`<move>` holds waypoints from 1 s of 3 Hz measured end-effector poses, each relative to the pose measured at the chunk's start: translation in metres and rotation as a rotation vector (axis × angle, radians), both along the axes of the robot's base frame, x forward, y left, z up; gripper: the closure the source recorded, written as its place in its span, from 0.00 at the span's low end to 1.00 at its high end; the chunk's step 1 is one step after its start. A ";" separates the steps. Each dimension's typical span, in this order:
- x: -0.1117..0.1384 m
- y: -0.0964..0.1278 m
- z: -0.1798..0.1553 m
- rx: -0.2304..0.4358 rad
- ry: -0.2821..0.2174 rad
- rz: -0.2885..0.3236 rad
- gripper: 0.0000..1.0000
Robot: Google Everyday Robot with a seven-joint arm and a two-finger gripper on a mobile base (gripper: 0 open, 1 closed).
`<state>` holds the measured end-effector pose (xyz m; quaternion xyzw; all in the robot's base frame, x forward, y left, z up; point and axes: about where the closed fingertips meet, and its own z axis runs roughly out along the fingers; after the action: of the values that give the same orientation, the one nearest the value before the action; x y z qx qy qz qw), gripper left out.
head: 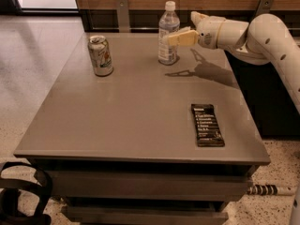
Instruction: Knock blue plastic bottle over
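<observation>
The blue plastic bottle [168, 36] stands upright at the far middle of the grey table [136, 111]; it is clear and bluish with a white cap and a pale label. My gripper [186, 28] comes in from the right on a white arm, at about mid-height of the bottle. Its fingers are spread apart. The lower finger [180, 38] points left and its tip is in front of the bottle's label, touching it or nearly so. The gripper holds nothing.
A silver-green soda can [100, 55] stands upright at the far left of the table. A dark flat snack bar [206, 124] lies near the front right. A wooden wall with metal brackets runs behind the table. A black object [18, 196] sits on the floor at the front left.
</observation>
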<state>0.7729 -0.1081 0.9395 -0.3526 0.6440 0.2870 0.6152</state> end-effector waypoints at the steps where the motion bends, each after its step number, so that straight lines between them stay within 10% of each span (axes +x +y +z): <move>1: 0.009 0.010 -0.012 0.037 -0.001 0.001 0.00; 3: 0.016 0.025 -0.030 0.053 -0.007 -0.031 0.19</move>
<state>0.7888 -0.0827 0.9093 -0.3269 0.6395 0.2932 0.6310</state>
